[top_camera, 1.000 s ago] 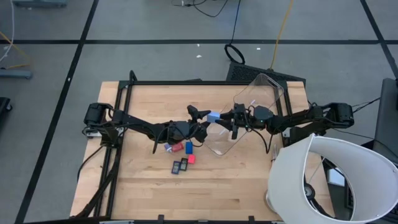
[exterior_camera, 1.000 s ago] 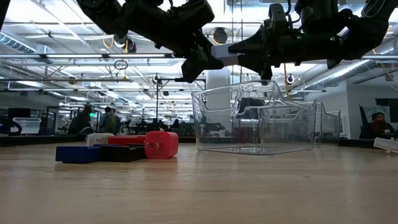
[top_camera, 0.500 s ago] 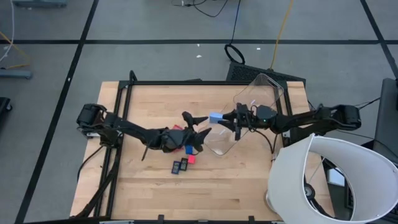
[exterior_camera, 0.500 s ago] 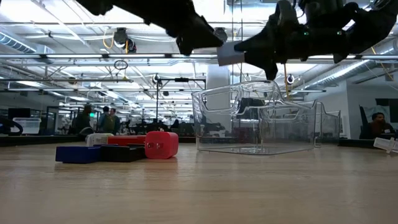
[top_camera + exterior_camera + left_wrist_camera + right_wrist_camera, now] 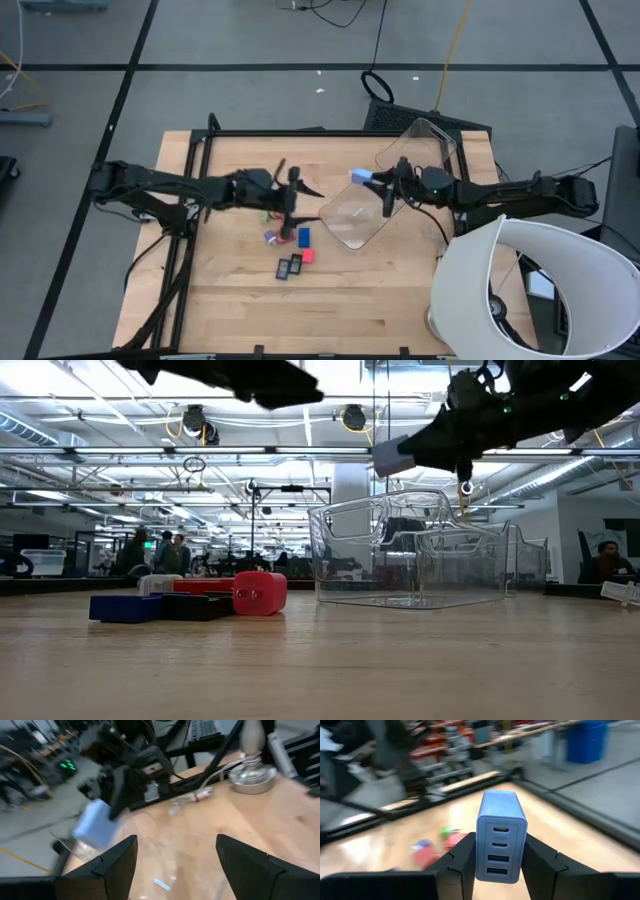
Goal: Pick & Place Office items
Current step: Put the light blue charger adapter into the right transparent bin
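Note:
My right gripper (image 5: 372, 180) is shut on a light-blue block (image 5: 361, 177), held in the air by the left end of the clear plastic bin (image 5: 405, 165). The low view shows the block (image 5: 392, 457) above the bin (image 5: 415, 560). My left gripper (image 5: 300, 180) hangs open, with nothing between its fingers, over the table's middle left of the block. Below it on the table lie the other office items: a red block (image 5: 286, 236), a blue block (image 5: 303, 238), a green one (image 5: 267, 215) and two dark flat pieces (image 5: 290, 267). My right gripper pinches the light-blue block by its two opposite sides (image 5: 481, 851) between its two fingers (image 5: 457, 857). The fingers lie level and come from the table's right. The block sticks out past the fingertips, its face with several sockets toward the wrist camera, lifted clear of bin and table.
A large white lampshade (image 5: 530, 290) covers the table's near right corner. A black frame (image 5: 200, 140) runs along the far and left edges. Bare wood lies along the near edge. People stand in the room beyond the table (image 5: 135, 550).
My left gripper has come off the light-blue block, drawn back toward the table's left edge, risen and rolled over. My right gripper has kept the block and carried it a little toward the right, over the bin's end. The pieces on the table have stayed put.

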Robot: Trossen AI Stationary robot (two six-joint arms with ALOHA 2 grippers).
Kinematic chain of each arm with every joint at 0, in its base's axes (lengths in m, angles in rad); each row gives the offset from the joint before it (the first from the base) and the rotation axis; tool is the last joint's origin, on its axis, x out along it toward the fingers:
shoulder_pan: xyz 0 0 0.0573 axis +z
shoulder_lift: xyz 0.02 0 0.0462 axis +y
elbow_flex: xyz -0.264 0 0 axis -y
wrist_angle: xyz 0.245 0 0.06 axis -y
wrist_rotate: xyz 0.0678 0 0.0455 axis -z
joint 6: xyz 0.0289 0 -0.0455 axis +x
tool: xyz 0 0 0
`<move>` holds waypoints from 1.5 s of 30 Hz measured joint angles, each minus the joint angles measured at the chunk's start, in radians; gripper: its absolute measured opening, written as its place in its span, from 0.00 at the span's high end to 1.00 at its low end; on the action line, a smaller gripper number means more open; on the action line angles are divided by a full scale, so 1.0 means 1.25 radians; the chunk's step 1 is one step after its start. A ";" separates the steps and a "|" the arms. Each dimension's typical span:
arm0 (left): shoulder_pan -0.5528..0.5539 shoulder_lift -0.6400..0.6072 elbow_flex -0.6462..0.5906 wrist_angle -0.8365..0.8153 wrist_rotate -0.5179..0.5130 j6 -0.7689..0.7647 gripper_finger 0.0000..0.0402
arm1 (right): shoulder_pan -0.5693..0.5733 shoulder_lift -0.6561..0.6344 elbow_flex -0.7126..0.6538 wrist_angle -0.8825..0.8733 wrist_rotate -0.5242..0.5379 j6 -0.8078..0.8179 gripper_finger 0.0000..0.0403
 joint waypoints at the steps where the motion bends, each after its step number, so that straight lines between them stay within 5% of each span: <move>1: 0.015 -0.014 -0.016 -0.001 0.021 -0.014 0.32 | 0.000 -0.016 0.000 -0.037 0.033 -0.005 0.71; 11: 0.161 -0.050 -0.239 0.282 0.101 -0.057 0.32 | -0.001 -0.131 -0.001 -0.295 0.351 -0.023 0.71; 19: 0.226 -0.068 -0.255 0.337 0.099 -0.208 0.32 | -0.031 -0.143 0.000 -0.434 0.505 0.008 0.71; 39: 0.219 -0.066 -0.257 0.329 0.100 -0.205 0.32 | -0.200 -0.024 -0.006 -0.590 0.521 0.141 0.70; 45: 0.219 -0.066 -0.257 0.328 0.100 -0.205 0.32 | -0.245 0.007 -0.015 -0.591 0.463 0.141 0.69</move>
